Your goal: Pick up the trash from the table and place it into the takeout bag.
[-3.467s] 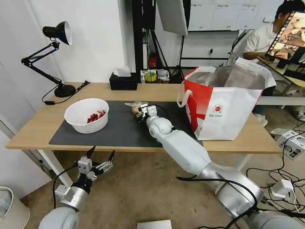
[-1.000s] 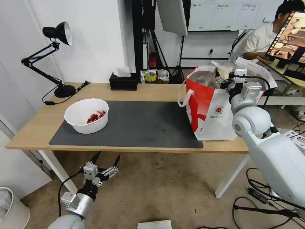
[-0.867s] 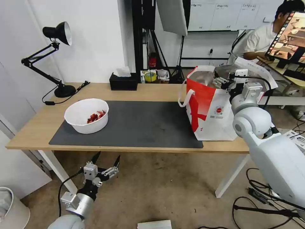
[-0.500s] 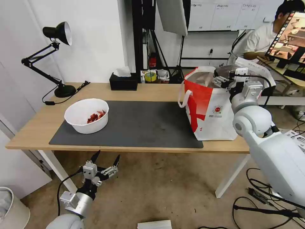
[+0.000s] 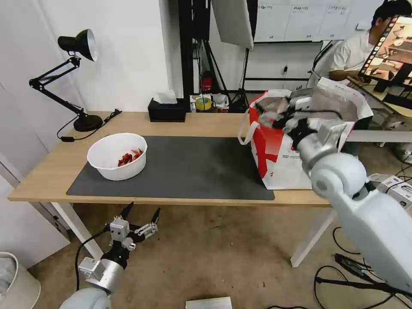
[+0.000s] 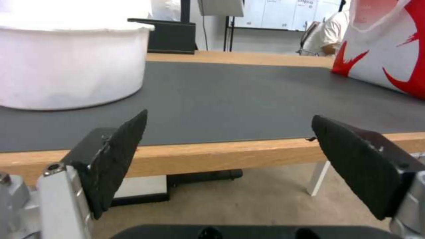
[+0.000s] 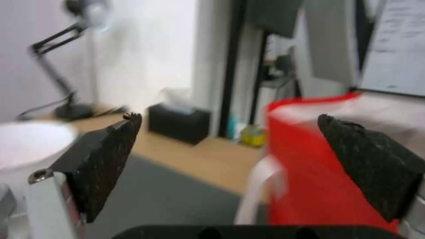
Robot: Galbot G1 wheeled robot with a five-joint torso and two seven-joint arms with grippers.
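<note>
White round bowl (image 5: 116, 155) with red scraps (image 5: 128, 156), sitting on the left part of the dark grey mat (image 5: 184, 169), smooth-walled and shallow. Beneath it, long light-wood table (image 5: 206, 122) on white legs. At the right end, takeout bag (image 5: 296, 146) standing upright: white woven cloth, red panel on its left face, small round red logo, white handle loops, crinkled silver foil lining at the open mouth.

Above the bag's left rim, right gripper (image 5: 281, 118), blurred in the head view; in the right wrist view, jaws spread wide with nothing between the black textured pads (image 7: 104, 159), red bag wall and tissue box beyond. White jointed right arm reaching up and leftward from the near right, round elbow housing in front of the bag's white face.

Below the table's near edge at the left, left gripper (image 5: 139, 214), fingers parted wide and empty, pointing up toward the tabletop; in the left wrist view, dark pointed pads (image 6: 119, 156) framing the wooden edge, mat and bowl wall.

At the far edge, black tissue box (image 5: 166, 110); far left, black desk lamp (image 5: 68, 73) on a round base.
</note>
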